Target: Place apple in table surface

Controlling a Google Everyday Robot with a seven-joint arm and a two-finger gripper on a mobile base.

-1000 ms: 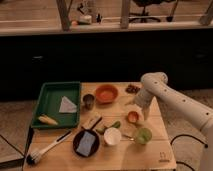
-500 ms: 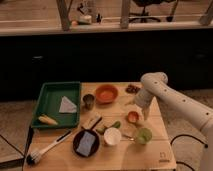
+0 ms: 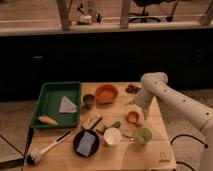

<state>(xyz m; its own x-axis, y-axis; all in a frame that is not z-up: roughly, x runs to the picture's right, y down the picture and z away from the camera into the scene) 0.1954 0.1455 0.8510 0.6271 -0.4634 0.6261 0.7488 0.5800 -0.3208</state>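
The apple (image 3: 133,117) is a small red-orange fruit with a lighter patch, right of centre on the light wooden table surface (image 3: 125,152). My gripper (image 3: 137,109) comes down from the white arm on the right and sits right at the apple's upper right side. The apple rests on the wood and is not held in the open gripper.
A wide orange bowl (image 3: 106,93), a small metal cup (image 3: 88,101), a white cup (image 3: 112,136), a light-green round object (image 3: 143,135) and a dark pan (image 3: 87,142) stand on the table. A green tray (image 3: 50,100) with a white cloth lies at the left. A brush (image 3: 47,148) lies at the front left.
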